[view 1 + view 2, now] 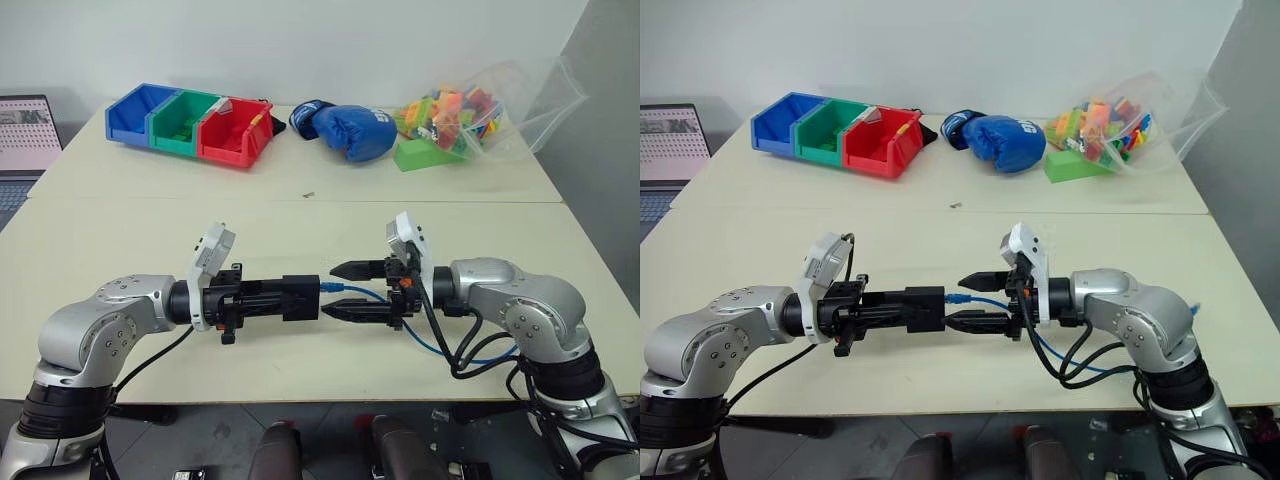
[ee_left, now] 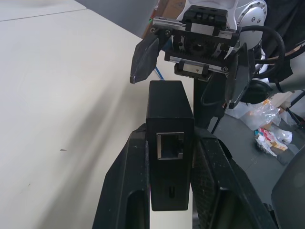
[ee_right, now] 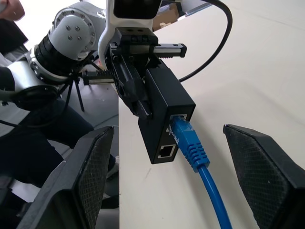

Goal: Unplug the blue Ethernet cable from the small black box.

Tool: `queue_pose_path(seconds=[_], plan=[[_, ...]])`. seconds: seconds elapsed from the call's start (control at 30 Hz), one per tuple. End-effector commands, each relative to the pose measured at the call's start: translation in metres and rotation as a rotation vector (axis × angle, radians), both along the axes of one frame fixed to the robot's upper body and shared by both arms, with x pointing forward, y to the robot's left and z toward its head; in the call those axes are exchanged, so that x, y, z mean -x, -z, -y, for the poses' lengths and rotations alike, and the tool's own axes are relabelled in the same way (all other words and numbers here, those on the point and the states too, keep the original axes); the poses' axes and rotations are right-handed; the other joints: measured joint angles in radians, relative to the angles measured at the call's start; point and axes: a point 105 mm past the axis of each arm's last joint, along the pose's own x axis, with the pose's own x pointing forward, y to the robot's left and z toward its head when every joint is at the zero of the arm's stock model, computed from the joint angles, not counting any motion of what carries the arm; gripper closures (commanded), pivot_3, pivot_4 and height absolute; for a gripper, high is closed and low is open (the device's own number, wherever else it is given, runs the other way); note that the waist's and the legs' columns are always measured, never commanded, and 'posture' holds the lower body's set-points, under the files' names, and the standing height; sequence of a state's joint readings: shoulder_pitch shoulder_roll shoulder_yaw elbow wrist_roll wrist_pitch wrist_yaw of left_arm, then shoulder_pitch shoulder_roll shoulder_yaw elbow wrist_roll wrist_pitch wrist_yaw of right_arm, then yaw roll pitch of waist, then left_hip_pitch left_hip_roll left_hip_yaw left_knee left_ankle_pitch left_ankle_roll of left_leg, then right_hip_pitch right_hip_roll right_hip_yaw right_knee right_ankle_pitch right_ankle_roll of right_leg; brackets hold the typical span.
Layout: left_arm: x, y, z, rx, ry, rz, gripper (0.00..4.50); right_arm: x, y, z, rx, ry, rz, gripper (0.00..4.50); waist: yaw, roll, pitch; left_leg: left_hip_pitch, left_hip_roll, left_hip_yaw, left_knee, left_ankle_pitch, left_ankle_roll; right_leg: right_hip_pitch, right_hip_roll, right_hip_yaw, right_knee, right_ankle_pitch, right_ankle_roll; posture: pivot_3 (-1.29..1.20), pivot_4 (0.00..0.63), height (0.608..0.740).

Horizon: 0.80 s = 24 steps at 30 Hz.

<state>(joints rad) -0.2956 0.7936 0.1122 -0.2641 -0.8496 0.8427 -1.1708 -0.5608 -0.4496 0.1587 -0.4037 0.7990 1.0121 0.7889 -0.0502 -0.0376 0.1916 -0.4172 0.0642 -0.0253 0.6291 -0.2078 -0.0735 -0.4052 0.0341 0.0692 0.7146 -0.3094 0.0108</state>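
Note:
My left gripper is shut on the small black box and holds it level above the table's front part. The box has two ports on its end face. The blue Ethernet cable sits with its plug in the upper port. My right gripper faces the box from the other side, open, with one finger on the far side and one on the near side of the plug and touching neither. The cable runs back under my right arm onto the table. In the left wrist view the box shows another, empty port between the fingers.
At the back of the table stand blue, green and red bins, a blue boxing glove and a clear bag of coloured bricks with a green block. A laptop sits at the far left.

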Motion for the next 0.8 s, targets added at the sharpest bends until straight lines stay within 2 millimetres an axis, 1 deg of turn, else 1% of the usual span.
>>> queue_pose_path(seconds=[0.03,0.57,0.63,0.67,0.7,0.8], plan=[[0.004,-0.009,0.003,-0.015,0.031,0.056,3.72,-0.002,-0.012,0.001,-0.042,0.004,-0.002,0.62,0.000,0.000,0.000,0.000,0.000,0.000,0.000,0.000,0.000,0.000,0.000,0.000,0.000,0.000,0.000,0.00,0.150,0.740],[0.004,-0.006,0.003,-0.023,0.032,0.062,3.72,-0.007,-0.002,-0.007,0.000,0.007,-0.011,0.62,-0.003,0.000,0.000,0.000,0.000,0.000,0.000,0.000,0.000,0.000,0.000,0.000,0.000,0.000,0.000,0.00,0.150,0.740],[0.004,-0.006,0.003,-0.023,0.032,0.062,3.72,-0.007,-0.001,-0.007,0.006,0.005,-0.009,0.98,-0.003,0.000,0.000,0.000,0.000,0.000,0.000,0.000,0.000,0.000,0.000,0.000,0.000,0.000,0.000,0.00,0.150,0.740],[0.005,-0.006,0.002,-0.023,0.033,0.063,3.72,-0.007,-0.001,-0.008,0.007,0.004,-0.009,1.07,-0.003,0.000,0.000,0.000,0.000,0.000,0.000,0.000,0.000,0.000,0.000,0.000,0.000,0.000,0.000,0.00,0.150,0.740],[0.005,-0.006,0.002,-0.024,0.033,0.063,3.72,-0.007,-0.001,-0.008,0.008,0.004,-0.008,1.37,-0.004,0.000,0.000,0.000,0.000,0.000,0.000,0.000,0.000,0.000,0.000,0.000,-0.001,0.000,0.000,0.00,0.150,0.740],[0.006,-0.005,0.002,-0.027,0.037,0.063,3.72,-0.007,-0.001,-0.007,0.005,-0.002,-0.013,1.94,-0.004,0.000,0.000,0.000,0.000,0.000,0.000,0.000,0.000,0.000,0.000,0.000,-0.001,0.000,0.000,0.00,0.150,0.740]])
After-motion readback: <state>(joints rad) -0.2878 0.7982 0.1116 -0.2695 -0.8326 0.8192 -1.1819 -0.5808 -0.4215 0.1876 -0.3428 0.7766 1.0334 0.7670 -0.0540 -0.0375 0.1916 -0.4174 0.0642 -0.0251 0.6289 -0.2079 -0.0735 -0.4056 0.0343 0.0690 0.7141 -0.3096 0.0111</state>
